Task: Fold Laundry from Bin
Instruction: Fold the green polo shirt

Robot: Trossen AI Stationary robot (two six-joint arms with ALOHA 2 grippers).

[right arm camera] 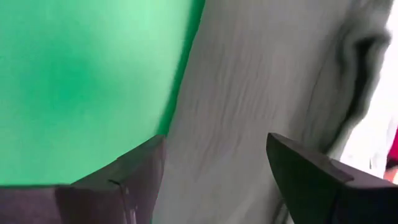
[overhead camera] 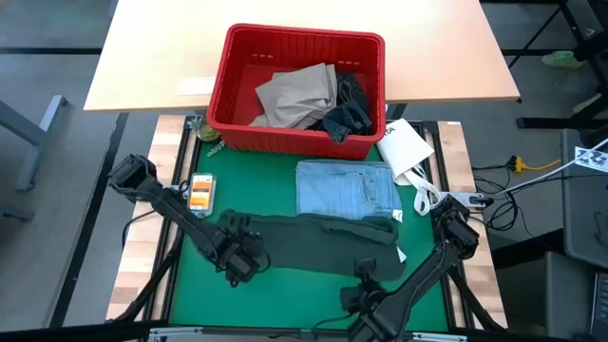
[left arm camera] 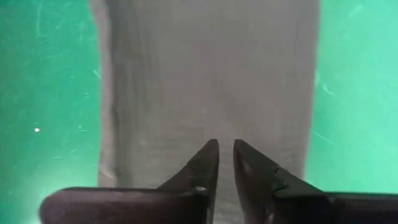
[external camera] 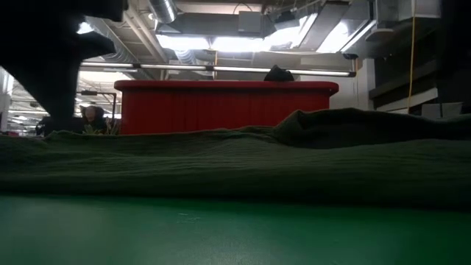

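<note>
On the left of the green mat (overhead camera: 190, 285), a small orange-and-white packet (overhead camera: 200, 193) is seen lying flat near the mat's far-left corner. Just beyond it toward the middle, the left gripper (overhead camera: 243, 258) is placed over the left end of the dark green garment (overhead camera: 313, 233), which is spread in a long band across the mat. In the left wrist view the fingers (left arm camera: 208, 163) are seen nearly together, with only a narrow slit between their tips, held above the cloth (left arm camera: 205, 81); no fabric is seen pinched between them. Behind, at the far edge, the red bin (overhead camera: 228, 104) is set against the light wooden tabletop (overhead camera: 152, 57), and tan khaki trousers (overhead camera: 299, 95) together with dark blue denim (overhead camera: 350, 109) are held inside it. Directly in front of the bin, a light blue garment (overhead camera: 347, 188) is laid flat, its near edge touching the green one. Farther right, the right gripper (overhead camera: 369, 277) is positioned at the right end of the dark green garment; in the right wrist view its fingers (right arm camera: 134, 177) are spread wide apart over the fabric, nothing being gripped. At the right of the bin, a white flat packet (overhead camera: 404, 147) is seen lying partly off the mat.
</note>
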